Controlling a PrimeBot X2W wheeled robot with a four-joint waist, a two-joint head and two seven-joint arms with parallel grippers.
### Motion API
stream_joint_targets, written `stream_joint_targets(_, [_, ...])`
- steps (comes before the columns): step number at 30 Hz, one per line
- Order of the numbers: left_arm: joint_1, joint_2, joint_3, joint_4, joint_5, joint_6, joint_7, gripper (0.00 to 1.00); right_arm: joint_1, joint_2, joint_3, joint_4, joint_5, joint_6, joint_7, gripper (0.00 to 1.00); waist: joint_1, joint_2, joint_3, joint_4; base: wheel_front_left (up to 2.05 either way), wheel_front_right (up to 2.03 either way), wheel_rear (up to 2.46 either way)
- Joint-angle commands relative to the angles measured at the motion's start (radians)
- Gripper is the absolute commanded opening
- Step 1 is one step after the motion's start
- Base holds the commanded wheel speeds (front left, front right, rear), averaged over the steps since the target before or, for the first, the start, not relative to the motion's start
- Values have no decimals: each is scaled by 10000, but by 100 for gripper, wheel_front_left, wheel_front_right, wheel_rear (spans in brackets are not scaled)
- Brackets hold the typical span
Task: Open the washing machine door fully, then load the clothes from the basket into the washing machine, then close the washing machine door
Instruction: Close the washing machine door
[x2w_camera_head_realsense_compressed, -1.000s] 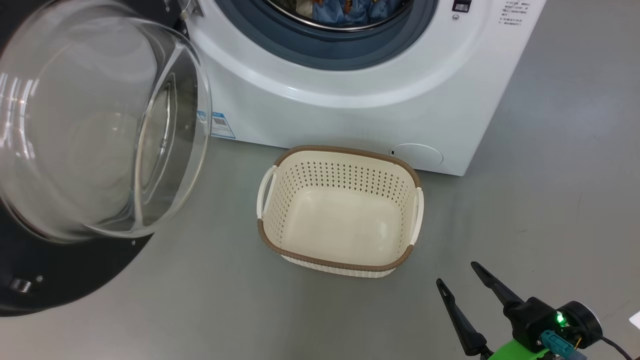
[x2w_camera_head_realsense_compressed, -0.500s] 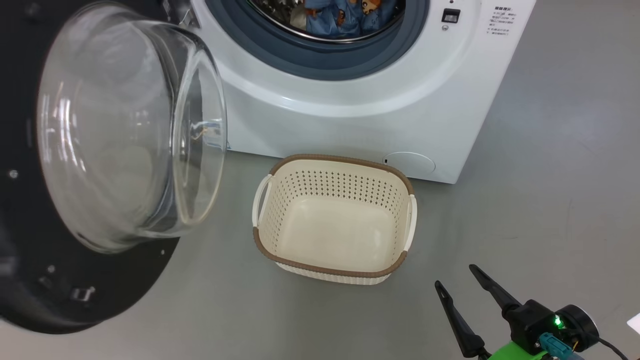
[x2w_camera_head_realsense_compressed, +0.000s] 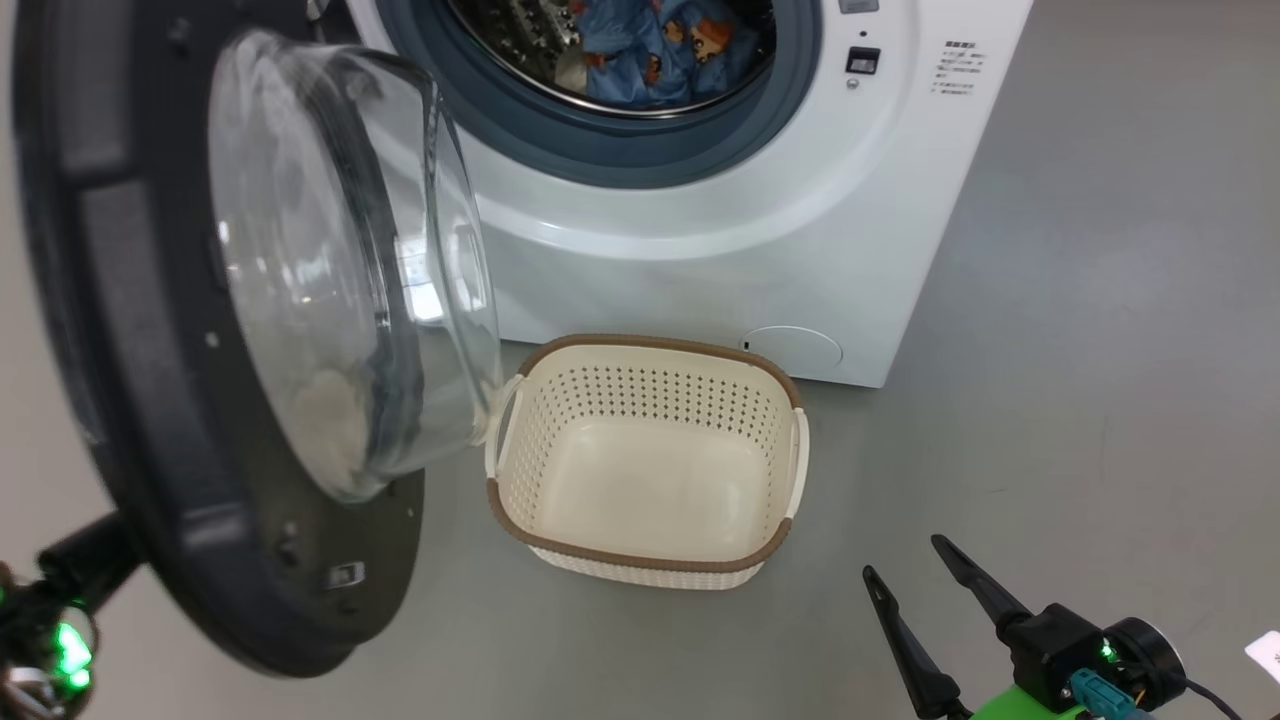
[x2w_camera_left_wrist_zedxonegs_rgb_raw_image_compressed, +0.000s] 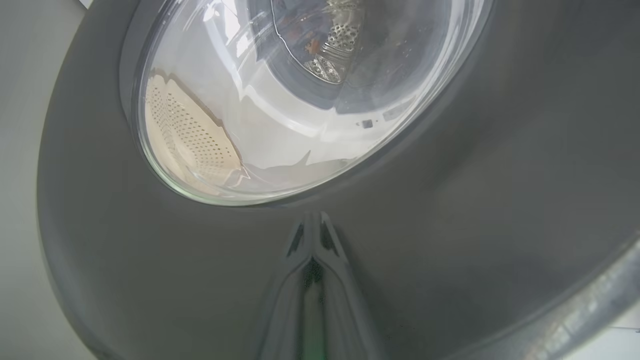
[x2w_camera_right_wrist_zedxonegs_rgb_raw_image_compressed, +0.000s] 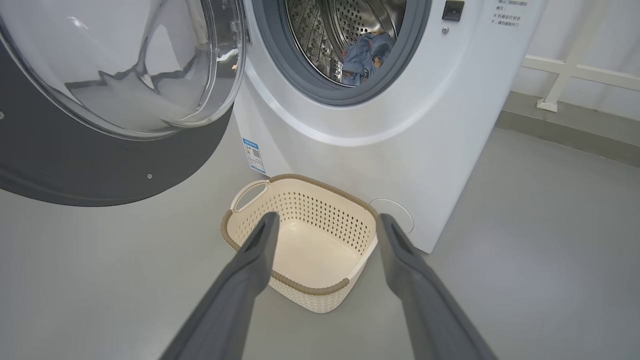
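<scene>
Cream basket (x2w_camera_head_realsense_compressed: 640, 400), brown woven rim, at 6 o'clock; blue clothes (x2w_camera_head_realsense_compressed: 640, 70), orange-brown prints, at 12; white washing machine (x2w_camera_head_realsense_compressed: 700, 270), black door (x2w_camera_head_realsense_compressed: 120, 350).

The washing machine door (x2w_camera_head_realsense_compressed: 310, 270) has a clear glossy glass bowl in a smooth dark rim. The washing machine (x2w_camera_head_realsense_compressed: 720, 250) is glossy white, its drum (x2w_camera_right_wrist_zedxonegs_rgb_raw_image_compressed: 350, 17) shiny perforated steel, its gasket (x2w_camera_head_realsense_compressed: 600, 150) matt grey-blue rubber. The clothes (x2w_camera_head_realsense_compressed: 650, 55) are soft blue printed cloth. The basket (x2w_camera_head_realsense_compressed: 640, 400) is smooth cream plastic with a brown woven-look rim. The floor (x2w_camera_head_realsense_compressed: 1050, 400) is matt grey.
</scene>
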Motion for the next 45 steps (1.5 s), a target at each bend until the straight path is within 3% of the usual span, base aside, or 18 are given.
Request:
stream_joint_targets(1, [30, 159, 100, -462, -91, -28, 263, 0, -221, 8, 254, -177, 33, 16, -125, 100, 0, 0, -56, -112, 0, 0, 0])
stream_joint_targets(17, [303, -1120, -554, -1107, 78, -89, -290, 0, -321, 213, 340, 169, 57, 16, -375, 100, 0, 0, -167, -1160, 0, 0, 0])
stream_joint_targets(23, [167, -1491, -777, -986, 182, -315, -905, 0, -370, 242, 327, 308, 72, 16, -457, 100, 0, 0, -143, -1673, 0, 0, 0])
stream_joint_targets(34, [-133, -1802, -1536, -88, -278, -893, -2642, 0, -447, 316, 251, 528, 123, 16, -607, 100, 0, 0, -166, -2422, 0, 0, 0])
stream_joint_targets(45, [-970, -1813, -3277, 1049, -1359, -1270, -5105, 0, -416, 423, -247, 752, 13, 16, -738, 100, 0, 0, -84, -3130, 0, 0, 0])
